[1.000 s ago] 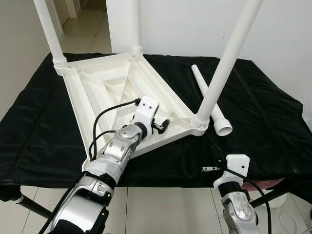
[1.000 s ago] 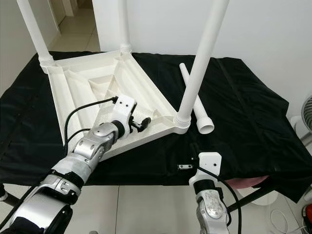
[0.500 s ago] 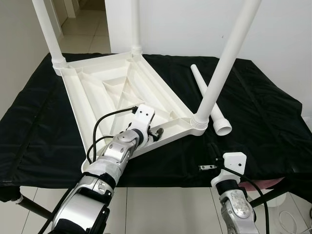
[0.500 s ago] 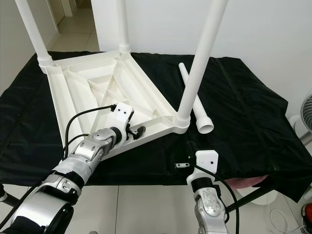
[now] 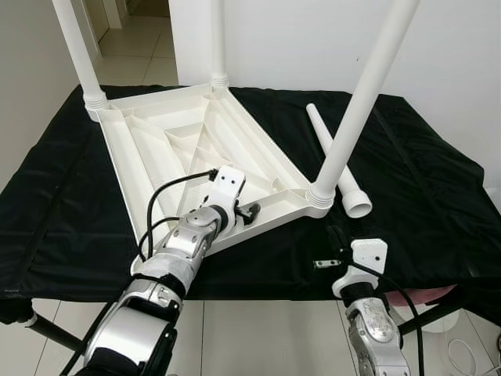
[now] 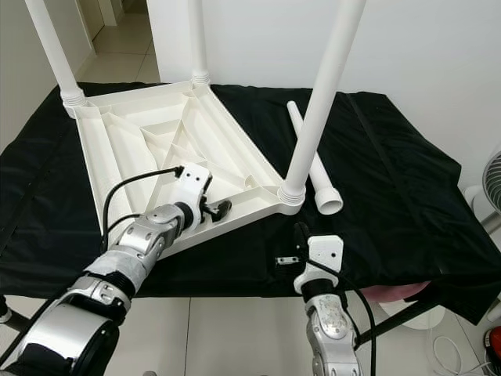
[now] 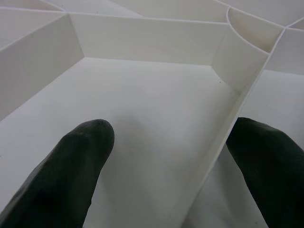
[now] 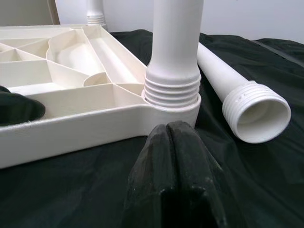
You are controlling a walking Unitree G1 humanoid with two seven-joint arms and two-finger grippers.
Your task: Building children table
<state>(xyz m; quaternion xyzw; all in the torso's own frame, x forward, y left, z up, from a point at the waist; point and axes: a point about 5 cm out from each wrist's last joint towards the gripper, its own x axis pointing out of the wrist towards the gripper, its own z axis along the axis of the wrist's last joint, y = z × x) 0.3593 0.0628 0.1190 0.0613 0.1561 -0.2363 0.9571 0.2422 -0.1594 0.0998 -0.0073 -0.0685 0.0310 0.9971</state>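
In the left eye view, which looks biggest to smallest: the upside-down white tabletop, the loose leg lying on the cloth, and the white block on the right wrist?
1. Upside-down white tabletop, by far the largest.
2. Loose table leg, long and thin.
3. White block on the right wrist, smallest, though it sits nearest the camera, so it looks bigger than it is.

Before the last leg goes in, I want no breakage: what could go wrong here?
The left gripper straddles a thin rib of the upturned tabletop; closing or pulling there might tip it with its three standing legs. The right gripper, fingers shut, sits close to the near screwed-in leg; reaching for the loose leg could knock it.
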